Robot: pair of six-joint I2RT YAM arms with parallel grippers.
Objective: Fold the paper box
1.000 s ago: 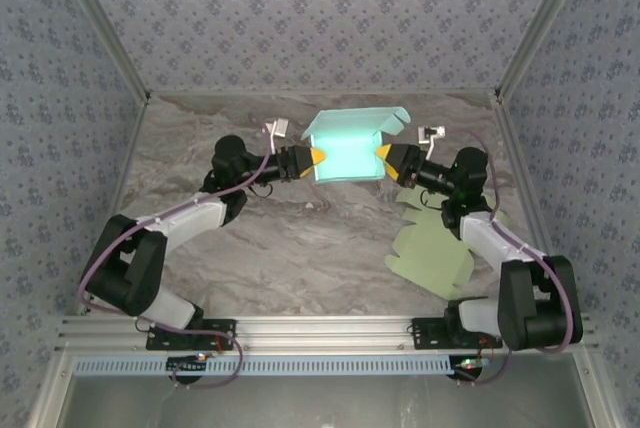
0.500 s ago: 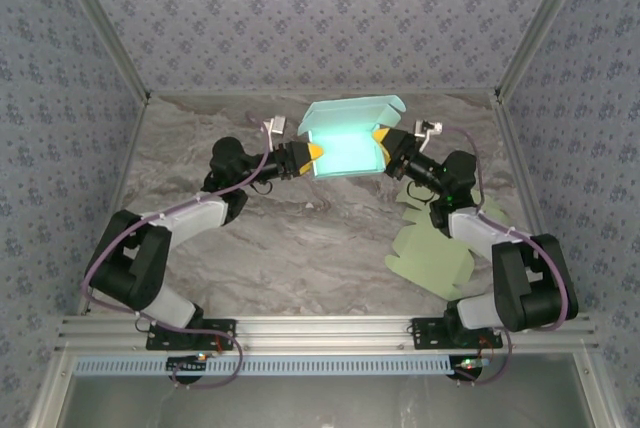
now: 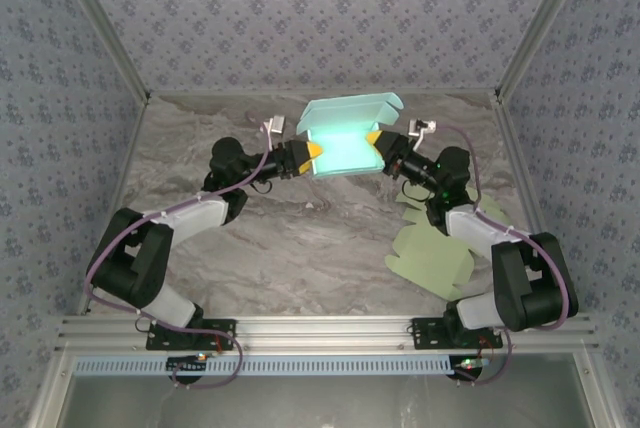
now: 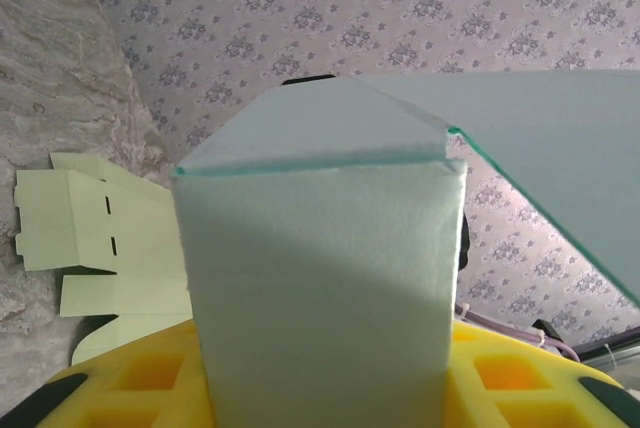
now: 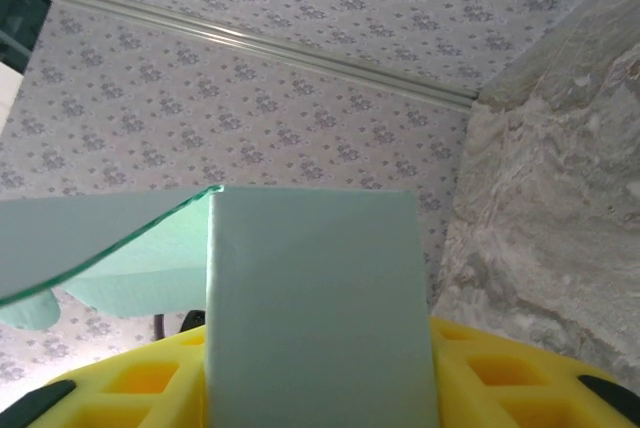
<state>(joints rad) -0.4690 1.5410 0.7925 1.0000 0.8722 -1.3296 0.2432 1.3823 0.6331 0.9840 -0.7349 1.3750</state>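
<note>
Your left tool (image 3: 316, 154) is clenched on the left end wall of the box (image 3: 345, 146), and your right tool (image 3: 376, 138) grips the opposite end wall. In each wrist view that wall stands upright between the yellow fingers (image 4: 140, 378). The box sits at the upper centre of the top view, held between the two arms. It hangs well clear of the worktop (image 3: 280, 238).

Pinching both ends this way squares the shell and keeps the side walls upright, so nothing springs back flat while you work. The lid (image 3: 350, 108) stands open along the far edge, slanting up and away, clear of both tools. It looks like the step left to do, since the body already reads as formed.

The blanks (image 3: 435, 253) lie flat at the lower right, well apart from the box, beside your right arm and out of the way.
</note>
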